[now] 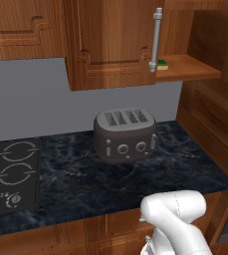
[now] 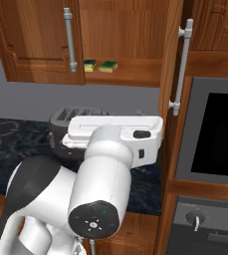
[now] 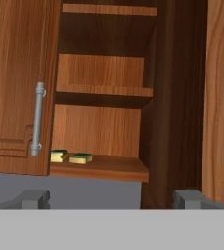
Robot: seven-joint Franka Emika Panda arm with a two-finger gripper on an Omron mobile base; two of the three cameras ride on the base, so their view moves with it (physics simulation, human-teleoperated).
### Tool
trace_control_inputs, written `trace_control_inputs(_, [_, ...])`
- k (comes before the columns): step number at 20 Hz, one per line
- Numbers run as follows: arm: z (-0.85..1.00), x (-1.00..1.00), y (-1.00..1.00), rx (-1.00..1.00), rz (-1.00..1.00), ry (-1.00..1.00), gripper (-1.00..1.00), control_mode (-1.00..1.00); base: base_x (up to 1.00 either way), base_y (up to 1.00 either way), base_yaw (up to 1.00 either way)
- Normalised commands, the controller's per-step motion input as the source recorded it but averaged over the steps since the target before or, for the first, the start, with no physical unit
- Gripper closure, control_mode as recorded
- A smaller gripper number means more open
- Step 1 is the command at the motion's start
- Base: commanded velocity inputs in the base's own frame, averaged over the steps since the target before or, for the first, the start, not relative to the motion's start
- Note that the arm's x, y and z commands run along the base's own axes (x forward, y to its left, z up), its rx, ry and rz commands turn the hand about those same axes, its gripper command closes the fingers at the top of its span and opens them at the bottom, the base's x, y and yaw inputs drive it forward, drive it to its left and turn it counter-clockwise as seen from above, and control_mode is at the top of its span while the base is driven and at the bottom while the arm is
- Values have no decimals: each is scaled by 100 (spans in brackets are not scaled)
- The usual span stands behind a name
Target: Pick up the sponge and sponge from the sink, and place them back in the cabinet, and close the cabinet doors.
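Two green-over-yellow sponges lie side by side on the bottom shelf of the open cabinet (image 3: 101, 167): one sponge (image 3: 58, 156) at the left, the other sponge (image 3: 80, 158) beside it. The right base view shows the same pair, left sponge (image 2: 89, 64) and right sponge (image 2: 108, 65). The right cabinet door stands swung open and the left door (image 3: 11, 88) is closed, each with a silver bar handle (image 3: 37, 119). My gripper (image 3: 111, 199) is open and empty, its fingertips (image 3: 33, 198) wide apart, facing the shelf from a distance. The sink is out of view.
A dark toaster (image 1: 125, 134) stands on the black marble counter (image 1: 185, 164) under the cabinet. A stove top (image 1: 11, 174) lies at the left. A built-in oven (image 2: 215, 129) fills the wall right of the open right door (image 2: 172, 60).
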Motion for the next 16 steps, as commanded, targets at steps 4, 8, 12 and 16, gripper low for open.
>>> trace_control_inputs(4, [0,0,-37,0,0,0,-100,-100,0,0,0])
trace_control_inputs(8, [0,0,-34,0,0,0,-100,-100,0,0,0])
trace_control_inputs(12, [0,0,-32,0,0,0,-100,-100,0,0,0])
trace_control_inputs(16, [0,0,-32,0,0,0,-100,-100,0,0,0])
